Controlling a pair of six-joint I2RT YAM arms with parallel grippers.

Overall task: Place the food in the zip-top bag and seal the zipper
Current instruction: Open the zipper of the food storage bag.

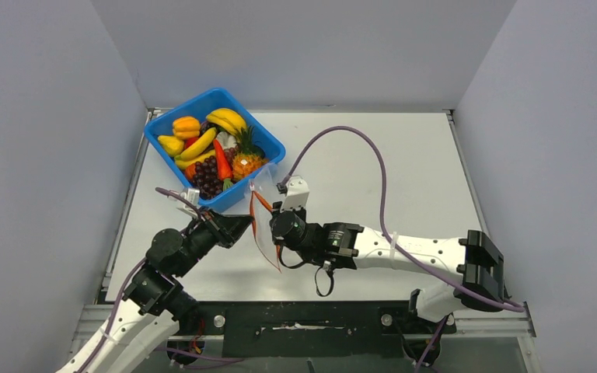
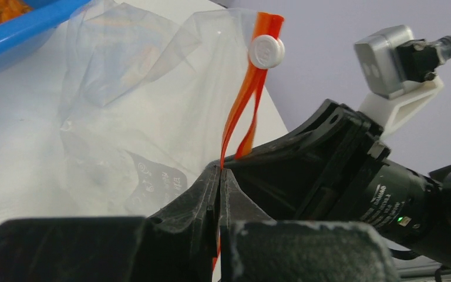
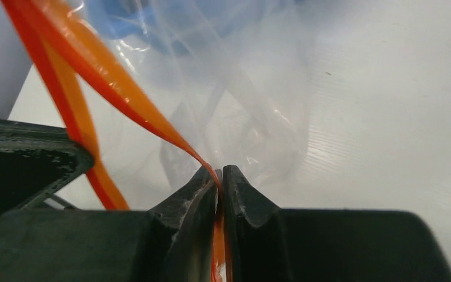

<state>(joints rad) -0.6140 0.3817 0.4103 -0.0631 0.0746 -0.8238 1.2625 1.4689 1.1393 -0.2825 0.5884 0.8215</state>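
The clear zip-top bag (image 1: 262,221) hangs between my two grippers, just in front of the blue bin. Its red-orange zipper (image 2: 248,97) carries a white slider (image 2: 266,51). My left gripper (image 2: 220,170) is shut on one strip of the zipper. My right gripper (image 3: 219,172) is shut on the other strip (image 3: 108,85), so the mouth is parted a little. In the top view the left gripper (image 1: 242,224) and right gripper (image 1: 274,225) face each other across the bag. The food (image 1: 211,151), bananas, peppers, carrot, grapes and pineapple, lies in the bin. The bag looks empty.
The blue plastic bin (image 1: 267,138) stands at the back left of the white table, its near corner close to the bag. A purple cable (image 1: 379,167) arcs over the table from the right arm. Grey walls close in on both sides.
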